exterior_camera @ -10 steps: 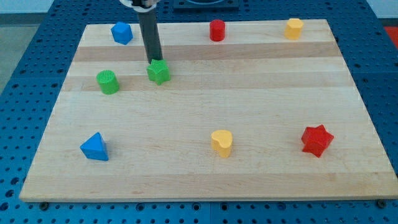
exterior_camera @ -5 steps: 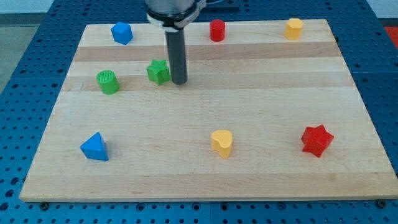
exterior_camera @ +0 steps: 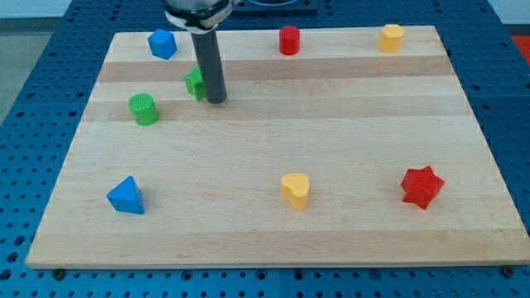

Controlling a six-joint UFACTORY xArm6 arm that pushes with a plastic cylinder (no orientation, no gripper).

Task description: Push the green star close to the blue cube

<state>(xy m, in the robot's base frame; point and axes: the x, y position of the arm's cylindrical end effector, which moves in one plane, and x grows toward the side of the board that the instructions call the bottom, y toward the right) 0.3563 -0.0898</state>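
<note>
The green star (exterior_camera: 194,83) lies on the wooden board in the upper left part of the view, half hidden behind my rod. My tip (exterior_camera: 216,101) touches the star's lower right side. The blue cube (exterior_camera: 162,43) sits near the board's top left corner, up and to the left of the star, with a gap between them.
A green cylinder (exterior_camera: 144,108) stands left of and below the star. A red cylinder (exterior_camera: 288,40) and a yellow block (exterior_camera: 391,37) are along the top edge. A blue triangle (exterior_camera: 126,195), a yellow heart (exterior_camera: 295,189) and a red star (exterior_camera: 421,186) lie near the bottom.
My tip went from above the star round to its right, then moved up-left against it. The green star has slid up and to the left, towards the blue cube.
</note>
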